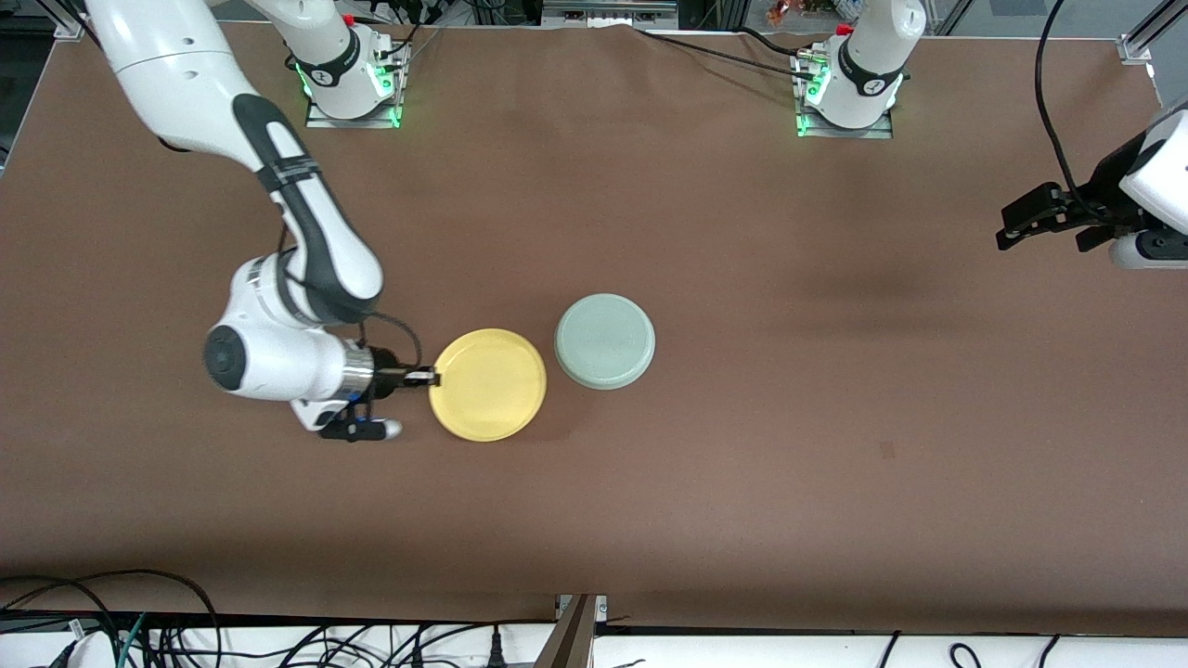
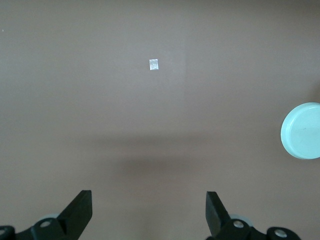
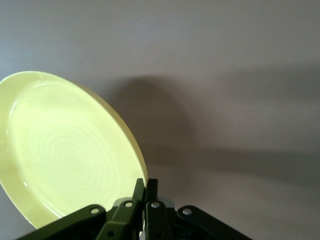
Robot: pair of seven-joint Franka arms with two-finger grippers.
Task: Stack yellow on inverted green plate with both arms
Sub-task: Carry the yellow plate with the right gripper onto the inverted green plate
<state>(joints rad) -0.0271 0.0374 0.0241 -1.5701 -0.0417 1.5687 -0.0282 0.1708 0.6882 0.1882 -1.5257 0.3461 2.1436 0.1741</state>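
Note:
The yellow plate (image 1: pixel 488 384) is right way up, beside the green plate (image 1: pixel 605 340) on the side toward the right arm's end. The green plate lies upside down on the table, flat base up. My right gripper (image 1: pixel 429 377) is shut on the yellow plate's rim at the edge away from the green plate; in the right wrist view the plate (image 3: pixel 65 150) fills one side, with the fingers (image 3: pixel 139 189) pinching its rim. My left gripper (image 1: pixel 1013 225) is open and empty, over the table's edge at the left arm's end. The green plate (image 2: pixel 302 131) shows at the left wrist view's edge.
The brown table (image 1: pixel 742 464) carries a small pale mark (image 1: pixel 887 450), which also shows in the left wrist view (image 2: pixel 153 64). Cables hang along the edge nearest the front camera.

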